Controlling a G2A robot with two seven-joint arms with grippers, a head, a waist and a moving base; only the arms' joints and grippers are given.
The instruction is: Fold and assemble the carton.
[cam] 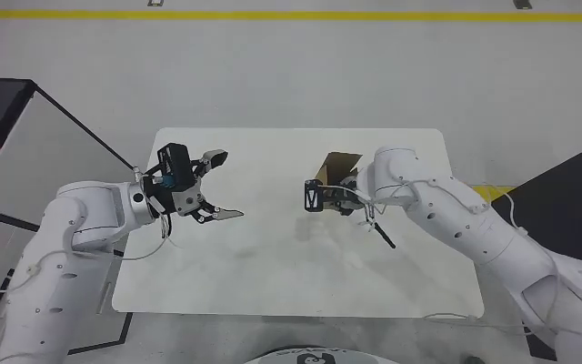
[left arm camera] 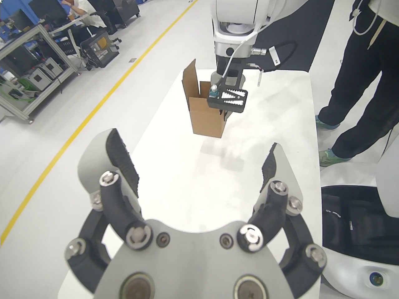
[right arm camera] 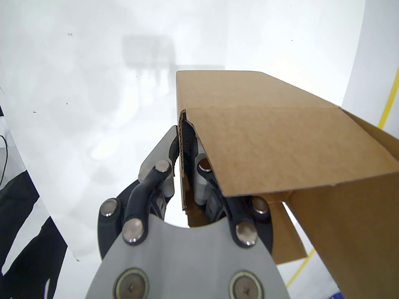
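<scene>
A brown cardboard carton (cam: 340,168) is held above the white table (cam: 273,273) at its right half, with one flap (left arm camera: 190,79) standing up. My right gripper (right arm camera: 184,144) is shut on one wall of the carton (right arm camera: 265,138), one finger outside and one inside. From the left wrist view the carton (left arm camera: 207,119) hangs under the right arm's wrist (left arm camera: 227,97). My left gripper (cam: 221,187) hovers over the left half of the table, wide open and holding nothing, with its fingers (left arm camera: 120,157) pointing toward the carton.
A person's legs in dark trousers (left arm camera: 358,94) stand by the table's near side, toward its right end. A yellow floor line (cam: 291,15) runs beyond the table. Black frame bars (cam: 82,127) stand left of the table. Bare table surface (left arm camera: 193,172) lies between the two grippers.
</scene>
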